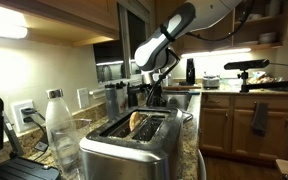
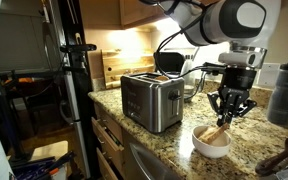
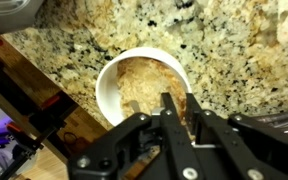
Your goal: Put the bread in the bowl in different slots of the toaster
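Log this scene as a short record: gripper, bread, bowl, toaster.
gripper: shut on bowl slice, fingertips just above the bowl's rim
bowl: white, on the counter beside the toaster
bowl slice: tan, inside the bowl
toaster: steel, two slots on top
toaster slice: standing in one slot; the other slot looks free

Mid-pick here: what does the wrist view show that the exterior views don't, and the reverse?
Only the wrist view: the view straight down into the white bowl and onto the bread in it. Only the exterior views: the toaster with a slice already standing in one slot, and a clear bottle. Shared: bowl, pincer and the speckled granite counter.
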Controlling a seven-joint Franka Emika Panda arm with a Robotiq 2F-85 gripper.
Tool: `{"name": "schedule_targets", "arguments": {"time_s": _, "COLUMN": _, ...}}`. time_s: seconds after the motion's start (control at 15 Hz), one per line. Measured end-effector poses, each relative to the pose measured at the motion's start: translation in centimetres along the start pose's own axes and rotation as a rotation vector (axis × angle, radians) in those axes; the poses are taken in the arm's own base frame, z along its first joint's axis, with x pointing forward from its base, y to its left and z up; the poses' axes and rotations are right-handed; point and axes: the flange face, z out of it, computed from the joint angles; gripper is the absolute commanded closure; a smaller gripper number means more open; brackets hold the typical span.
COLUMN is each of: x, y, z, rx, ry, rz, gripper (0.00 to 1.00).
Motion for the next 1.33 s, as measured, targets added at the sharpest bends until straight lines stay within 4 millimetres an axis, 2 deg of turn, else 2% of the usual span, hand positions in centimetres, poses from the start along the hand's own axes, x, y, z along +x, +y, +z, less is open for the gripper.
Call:
{"name": "schedule_targets", "arguments": {"time_s": 0.6, "x": -1.5, "y": 4.1, "z": -2.3, "rx": 0.007, "ry": -0.019, "rz": 0.027, "gripper": 0.90}}
{"name": "schedule_targets", "arguments": {"time_s": 1.0, "x": -0.4, "y": 6.0, "z": -3.9, "rx": 0.024, "ry": -0.019, "rz": 0.069, "gripper": 0.90}}
{"name": "schedule_targets", "arguments": {"time_s": 1.33, "x": 0.7, "y": 6.6, "z": -4.6, "rx": 0.043, "ry": -0.006, "rz": 0.079, "gripper": 0.90}}
